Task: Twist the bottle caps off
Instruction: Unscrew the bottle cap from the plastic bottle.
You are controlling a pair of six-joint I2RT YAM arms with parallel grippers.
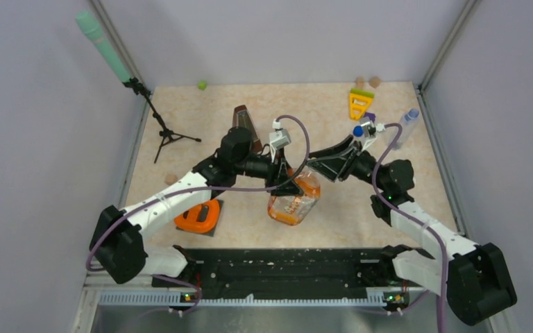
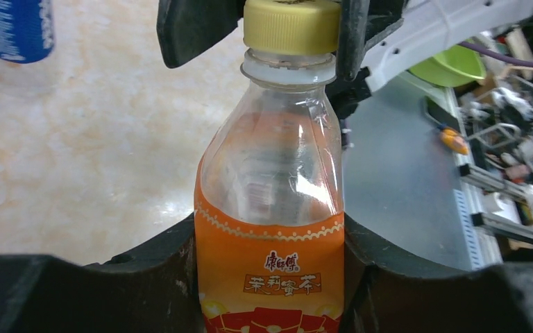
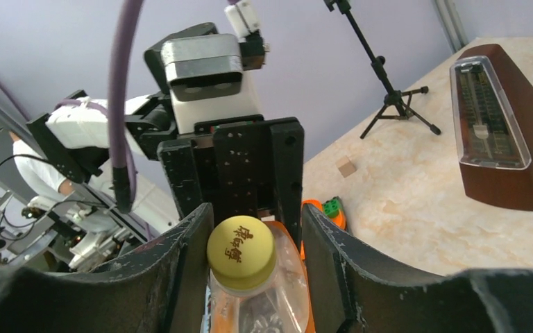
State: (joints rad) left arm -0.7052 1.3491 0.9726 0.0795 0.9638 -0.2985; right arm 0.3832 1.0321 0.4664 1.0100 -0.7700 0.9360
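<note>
Yellow cap [image 3: 241,253] within slightly parted right tool [image 3: 255,223]

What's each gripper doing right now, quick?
Left gripper: closed on the orange-labelled bottle.
Right gripper: open, fingers either side of the yellow cap, with a gap on one side.

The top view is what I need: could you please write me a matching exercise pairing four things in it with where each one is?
Things:
1. orange bottle
2. metronome
3. microphone stand
4. yellow triangle

Places:
A. back centre
B. back right
C. centre, gripped by the left gripper
D. left side, near the wall

Pairs: 1-C, 2-A, 3-D, 4-B
</note>
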